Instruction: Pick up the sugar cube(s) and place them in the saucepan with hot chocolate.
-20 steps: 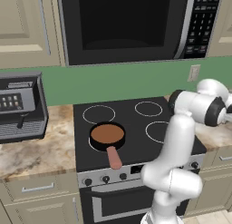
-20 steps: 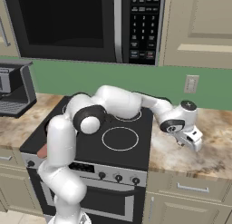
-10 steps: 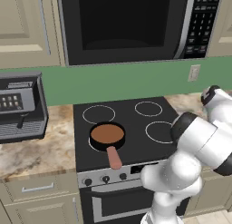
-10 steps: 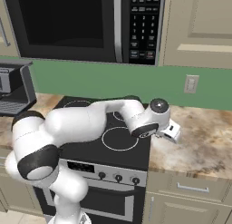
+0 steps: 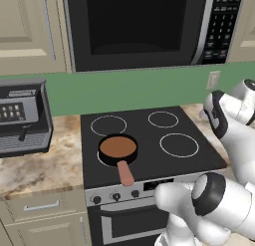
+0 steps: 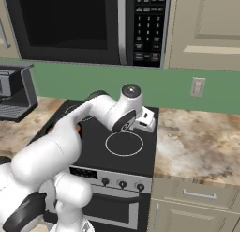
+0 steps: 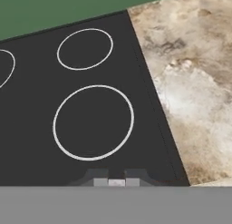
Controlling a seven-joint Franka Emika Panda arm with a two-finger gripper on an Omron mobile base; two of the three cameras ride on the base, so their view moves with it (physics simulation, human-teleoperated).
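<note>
- Carrying what looks like a small white cube, tool (image 7: 116, 182) pinched nearly shut on it, seen at the bottom of the hand view between the two grey tips; likely the sugar cube (image 7: 116, 183), too small to be sure.
- Swung in from the right-hand worktop (image 6: 197, 137), where it hung a second ago, to above the stove (image 6: 136, 153), near its right edge and over the front right burner ring (image 7: 93, 122).
- Sitting on the front left burner: saucepan (image 5: 118, 148), black, brown liquid inside, pink handle (image 5: 125, 173) pointing at the oven knobs.
- Pan unmoved over that second; well apart from the tool, a burner's width further left.
- Judged stage: pick done, transfer under way, release not yet due.
- Next: continued travel left until directly above the pan, then opening.
</note>
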